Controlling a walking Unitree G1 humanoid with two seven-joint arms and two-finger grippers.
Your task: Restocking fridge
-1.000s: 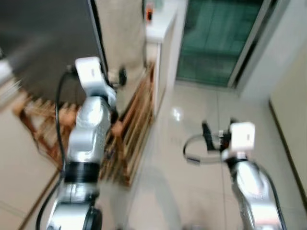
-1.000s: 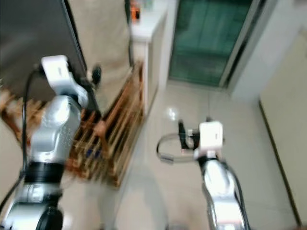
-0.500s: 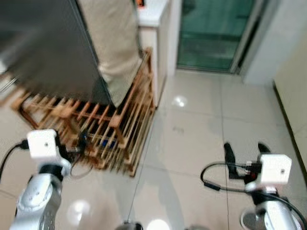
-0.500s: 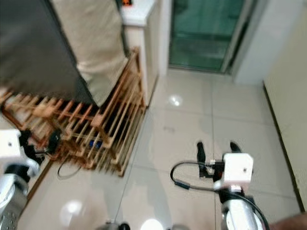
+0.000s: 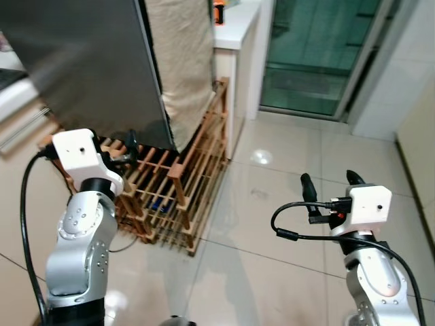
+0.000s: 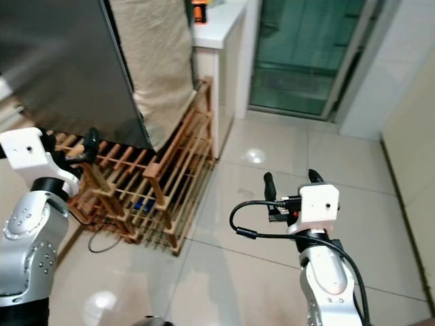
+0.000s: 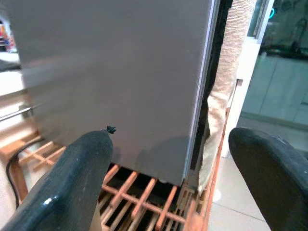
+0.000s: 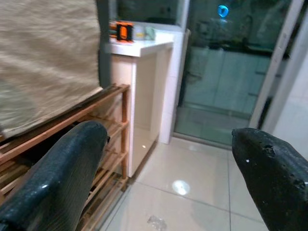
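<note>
The fridge (image 5: 81,61) is a tall grey steel body at the upper left, its door shut as far as I can see. My left gripper (image 7: 171,139) is raised in front of the fridge's lower edge, just above the wooden rack (image 5: 170,197), open with nothing between its fingers (image 5: 129,144). My right gripper (image 5: 329,179) hovers over the tiled floor to the right, open and empty, pointing toward the rack and the counter. No item to stock is in either gripper.
A beige cloth (image 5: 183,54) hangs beside the fridge over the rack. A white counter (image 5: 238,34) carries an orange object (image 5: 217,12). A green glass sliding door (image 5: 319,47) lies ahead. Glossy tiled floor (image 5: 272,204) spreads between rack and right wall.
The whole view has shifted and sharpened, so the camera moved. My left arm has come up from the lower left corner to the fridge's lower edge. Both grippers stay open.
</note>
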